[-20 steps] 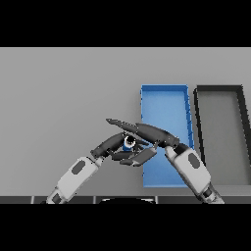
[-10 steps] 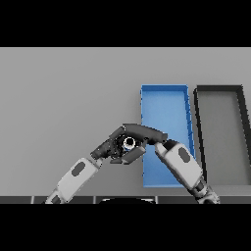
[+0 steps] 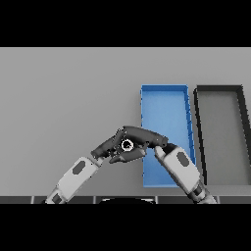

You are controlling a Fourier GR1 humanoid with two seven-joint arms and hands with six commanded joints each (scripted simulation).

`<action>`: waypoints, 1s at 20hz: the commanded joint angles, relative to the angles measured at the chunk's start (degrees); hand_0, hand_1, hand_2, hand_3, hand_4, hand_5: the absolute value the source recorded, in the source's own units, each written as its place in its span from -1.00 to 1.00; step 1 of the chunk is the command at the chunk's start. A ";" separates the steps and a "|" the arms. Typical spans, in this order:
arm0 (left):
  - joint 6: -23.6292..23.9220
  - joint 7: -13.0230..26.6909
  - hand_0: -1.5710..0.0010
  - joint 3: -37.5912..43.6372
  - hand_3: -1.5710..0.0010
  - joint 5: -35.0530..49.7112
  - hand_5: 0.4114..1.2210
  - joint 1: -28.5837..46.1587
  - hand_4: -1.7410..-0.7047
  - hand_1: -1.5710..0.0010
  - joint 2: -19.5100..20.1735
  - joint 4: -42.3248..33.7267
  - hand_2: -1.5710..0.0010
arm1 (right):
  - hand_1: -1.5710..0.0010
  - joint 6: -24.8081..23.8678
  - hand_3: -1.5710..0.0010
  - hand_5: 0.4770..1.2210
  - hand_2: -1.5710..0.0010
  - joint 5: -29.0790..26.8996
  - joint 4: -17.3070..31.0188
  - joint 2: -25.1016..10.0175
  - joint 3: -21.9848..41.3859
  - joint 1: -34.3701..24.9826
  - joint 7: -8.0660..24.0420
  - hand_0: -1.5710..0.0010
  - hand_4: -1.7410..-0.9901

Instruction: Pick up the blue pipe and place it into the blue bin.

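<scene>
Just left of the blue bin [image 3: 164,98], both hands, left hand [image 3: 109,146] and right hand [image 3: 146,137], curl together around the blue pipe [image 3: 127,145], which could slip out onto the table [image 3: 63,98] if either loosens before it clears the rim.

A single head view looks steeply down from above the robot's own position onto the grey counter [image 3: 63,98], facing away from the body toward the far edge. Both arms enter from the lower edge, close to the camera. The blue bin [image 3: 164,90] and the dark bin [image 3: 219,89] lie right of centre, farther out. No second view shares the scene.
</scene>
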 commanded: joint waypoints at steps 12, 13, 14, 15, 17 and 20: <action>-4.11 2.86 0.79 1.27 0.93 -5.50 0.06 -0.49 0.66 0.83 1.78 0.58 0.83 | -1.00 0.17 -0.99 0.99 -1.00 -1.76 -2.42 1.57 -1.26 0.68 0.80 -1.00 -0.32; -3.85 2.92 0.83 1.22 0.94 -5.72 -0.06 -0.21 0.71 0.86 1.91 0.43 0.86 | -1.00 -0.45 -1.00 0.99 -1.00 -1.61 -2.36 1.90 -1.23 0.52 1.26 -1.00 -0.32; -3.34 2.46 0.87 1.11 0.95 -6.19 -0.15 0.06 0.75 0.89 1.89 0.22 0.89 | -1.00 -0.70 -1.00 0.99 -1.00 -1.22 -2.58 2.02 -1.08 0.46 1.57 -1.00 -0.32; -3.13 2.35 0.89 1.44 0.96 -6.23 -0.24 -0.32 0.76 0.91 1.92 0.37 0.91 | -1.00 -0.98 -1.00 0.99 -1.00 -0.58 -2.45 2.31 -0.85 0.13 1.69 -1.00 -0.32; -3.04 2.55 0.93 1.70 0.98 -5.98 -0.39 -0.63 0.76 0.94 1.22 1.76 0.94 | -1.00 -1.21 -1.00 1.00 -1.00 0.61 -1.91 2.46 -1.00 0.41 0.69 -1.00 -0.32; -2.65 6.39 0.96 2.49 0.99 -3.87 -0.49 0.40 0.69 0.97 0.96 1.06 0.97 | -1.00 -0.80 -1.00 1.00 -1.00 0.65 -1.74 2.49 -1.09 1.31 -0.93 -1.00 -0.33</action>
